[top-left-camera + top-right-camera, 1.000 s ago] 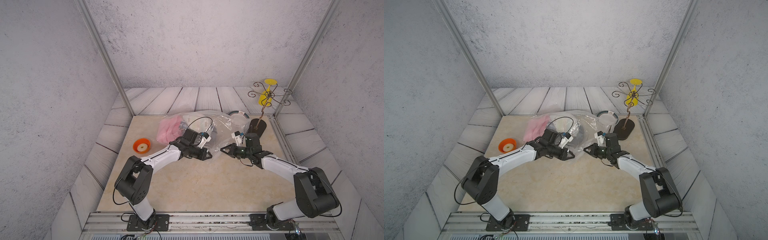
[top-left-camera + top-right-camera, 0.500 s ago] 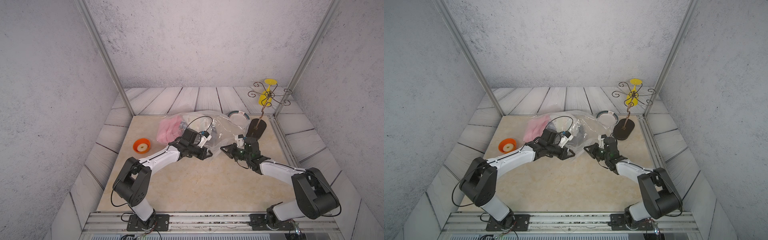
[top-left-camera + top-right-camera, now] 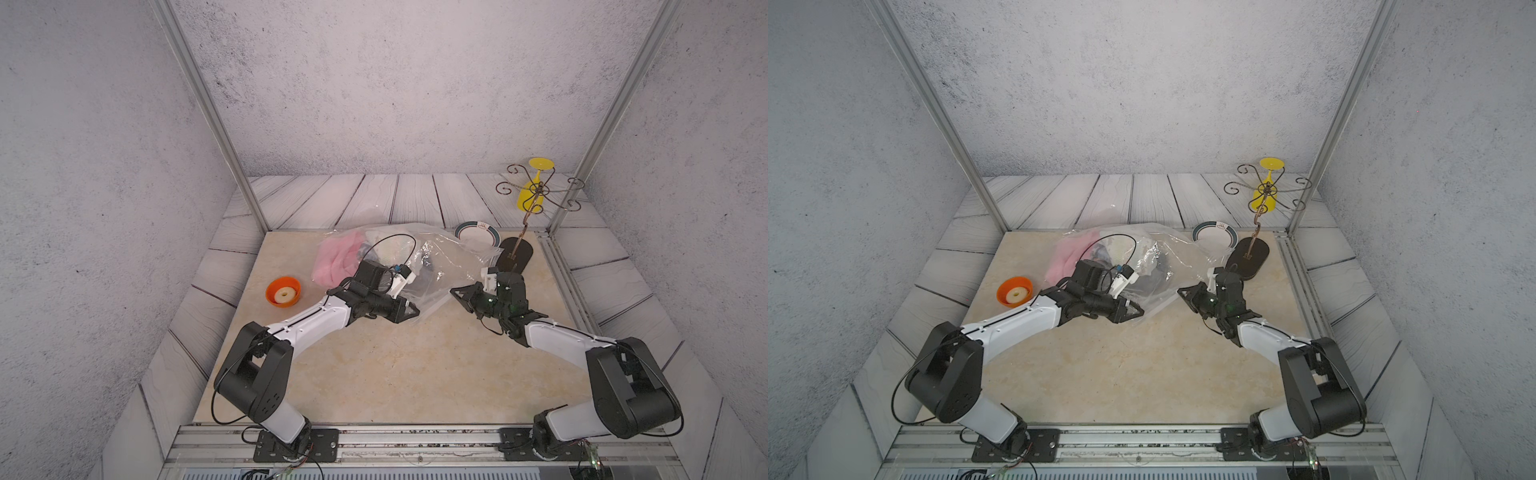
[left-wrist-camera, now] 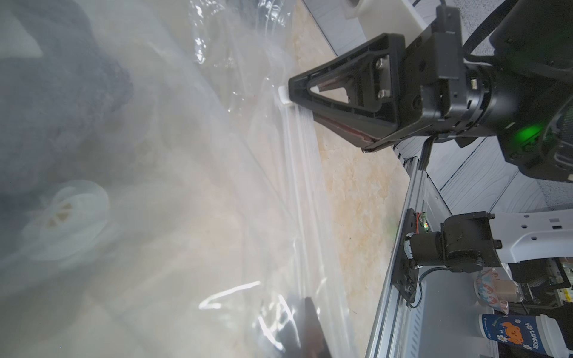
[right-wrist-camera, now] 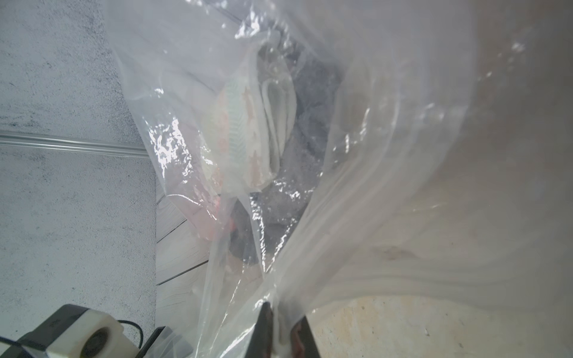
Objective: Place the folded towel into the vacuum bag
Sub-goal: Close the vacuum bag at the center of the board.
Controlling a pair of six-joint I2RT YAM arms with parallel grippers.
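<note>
right fingers (image 4: 356,114) moved away from the left fingers (image 3: 399,311), both pinching the vacuum bag's (image 3: 440,257) zip edge (image 4: 297,186); grey towel (image 4: 62,80) looks inside, so sealing seems underway.

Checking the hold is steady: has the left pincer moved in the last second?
No. The left pincer keeps its distance from the round orange plastic bowl.

Grey speckled walls (image 3: 374,83) are closing in the cell on three sides, with two aluminium posts (image 3: 210,116) leaning up from the far corners. A beige marbled tabletop (image 3: 395,374) is lying in the middle, pale wood-look planks (image 3: 374,199) are bordering it, and a metal rail (image 3: 415,438) is running along the near edge. Soft, even light is falling over everything.
</note>
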